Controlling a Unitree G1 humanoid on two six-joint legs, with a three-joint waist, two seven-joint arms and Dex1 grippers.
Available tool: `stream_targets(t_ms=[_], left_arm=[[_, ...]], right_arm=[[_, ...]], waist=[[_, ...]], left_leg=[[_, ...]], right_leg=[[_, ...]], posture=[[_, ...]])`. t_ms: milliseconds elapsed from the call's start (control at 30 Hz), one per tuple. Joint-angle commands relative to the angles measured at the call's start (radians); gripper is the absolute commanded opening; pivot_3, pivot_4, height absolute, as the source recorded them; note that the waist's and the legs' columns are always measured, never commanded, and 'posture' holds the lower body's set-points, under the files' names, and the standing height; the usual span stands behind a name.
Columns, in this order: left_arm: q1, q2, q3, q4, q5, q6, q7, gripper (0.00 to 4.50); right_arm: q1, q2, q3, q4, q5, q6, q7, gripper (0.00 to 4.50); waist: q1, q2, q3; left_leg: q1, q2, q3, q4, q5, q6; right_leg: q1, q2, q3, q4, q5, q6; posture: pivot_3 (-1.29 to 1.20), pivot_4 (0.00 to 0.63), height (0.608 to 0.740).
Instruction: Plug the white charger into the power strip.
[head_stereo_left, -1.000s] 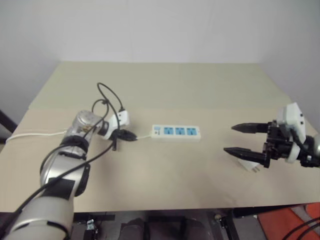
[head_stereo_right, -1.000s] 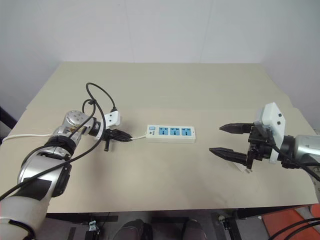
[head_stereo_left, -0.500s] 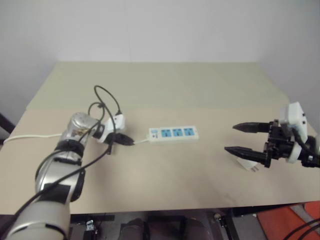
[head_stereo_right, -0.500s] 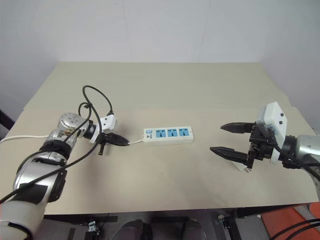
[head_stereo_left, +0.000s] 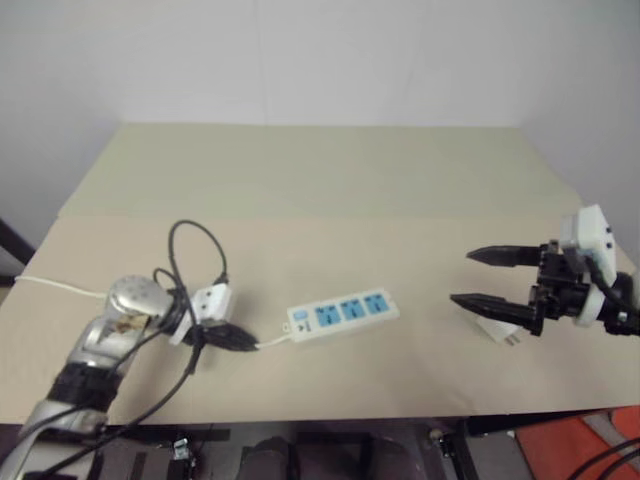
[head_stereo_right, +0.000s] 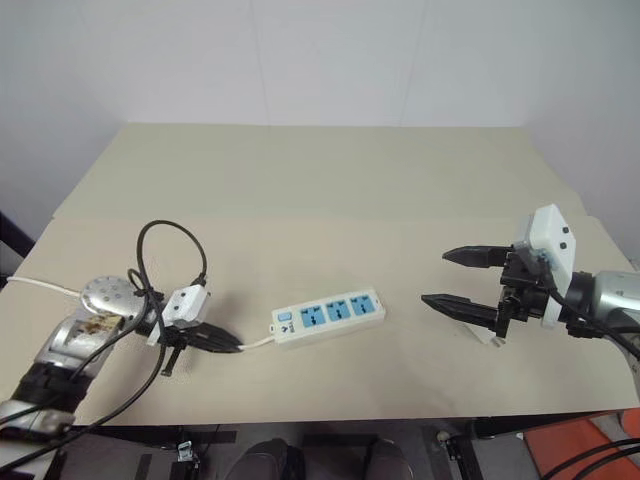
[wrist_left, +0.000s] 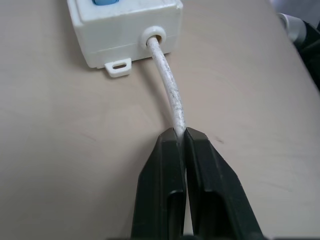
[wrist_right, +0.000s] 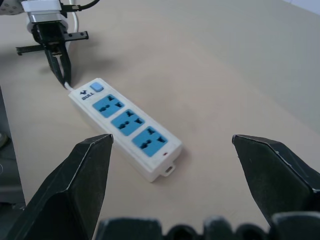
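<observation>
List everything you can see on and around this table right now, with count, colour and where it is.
table: one, beige, under everything.
power strip: one, white with three blue sockets and a blue switch, front middle of table, lying at a slant.
cord: one, thin, white, running from the strip's switch end.
white charger: one, white, on the table below the right gripper.
left gripper: one, black, shut on the cord beside the strip.
right gripper: one, black, open, above the charger.

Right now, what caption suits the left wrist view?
Left hand pinching the thin white cord beside the power strip.
</observation>
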Motion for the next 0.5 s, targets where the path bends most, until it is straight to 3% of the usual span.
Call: stream_targets(t_ms=[33, 200, 233, 500], left_arm=[[-0.002, 0.022, 0.035, -0.029, -0.010, 0.002, 0.061, 0.01], [-0.055, 0.000, 0.016, 0.014, 0.024, -0.023, 0.140, 0.01], [-0.069, -0.004, 0.016, 0.023, 0.026, -0.027, 0.149, 0.57], [-0.148, 0.046, 0.060, 0.022, -0.071, 0.027, 0.066, 3.10]], right_arm=[[-0.024, -0.017, -0.020, -0.011, 0.020, 0.004, 0.000, 4.50], [-0.039, -0.018, -0.014, -0.010, 0.020, 0.010, -0.005, 4.50], [-0.038, -0.019, -0.017, -0.012, 0.022, 0.013, -0.005, 4.50], [-0.002, -0.014, -0.056, -0.038, 0.030, 0.033, -0.015, 4.50]], waist=[[0.000, 0.000, 0.000], [0.000, 0.000, 0.000], [0.000, 0.000, 0.000], [-0.002, 0.000, 0.000]], left_leg=[[0.000, 0.000, 0.000, 0.000, 0.000, 0.000], [0.000, -0.001, 0.000, 0.000, 0.000, 0.000], [0.000, -0.001, 0.000, 0.000, 0.000, 0.000], [0.000, -0.001, 0.001, -0.001, 0.000, 0.000]], right_leg=[[0.000, 0.000, 0.000, 0.000, 0.000, 0.000], [0.000, 0.000, 0.000, 0.000, 0.000, 0.000], [0.000, 0.000, 0.000, 0.000, 0.000, 0.000], [0.000, 0.001, 0.000, 0.000, 0.000, 0.000]], posture=[[0.00, 0.150, 0.740], [0.00, 0.150, 0.740], [0.00, 0.150, 0.740], [0.00, 0.150, 0.740]])
